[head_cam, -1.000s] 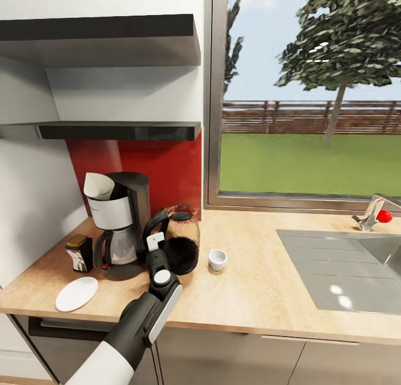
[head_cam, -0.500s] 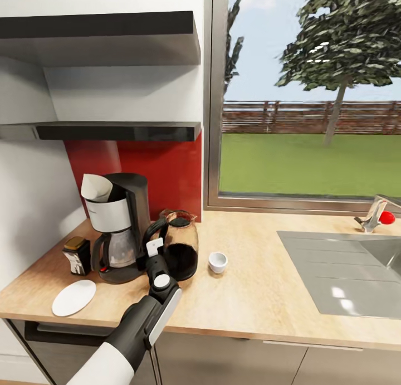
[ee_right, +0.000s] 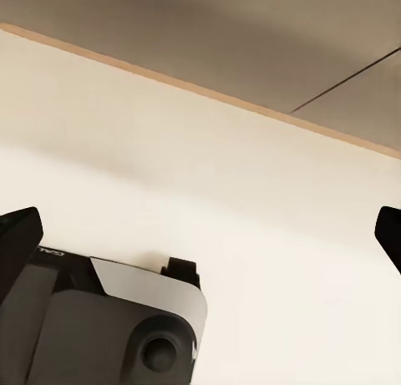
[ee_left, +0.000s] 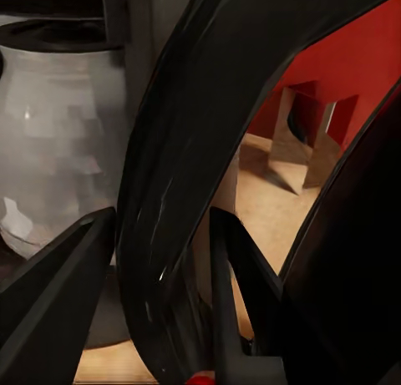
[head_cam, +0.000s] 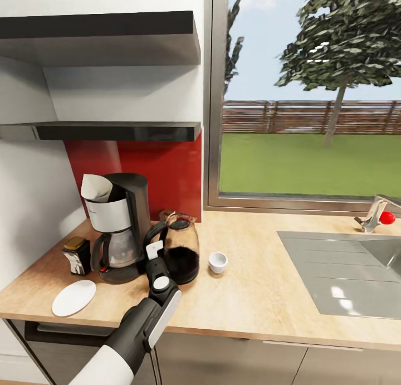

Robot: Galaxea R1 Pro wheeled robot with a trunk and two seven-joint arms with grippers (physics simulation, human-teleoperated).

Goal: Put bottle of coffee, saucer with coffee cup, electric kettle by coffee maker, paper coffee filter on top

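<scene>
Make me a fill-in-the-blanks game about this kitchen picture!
1. The white paper coffee filter sits on top of the ____.
2. The left end effector is closed around the electric kettle's black ____.
3. The saucer has nothing on it; the coffee cup stands on the ____ instead.
4. The bottle of coffee has a golden-brown ____.

Missing words: coffee maker; handle; countertop; lid
</scene>
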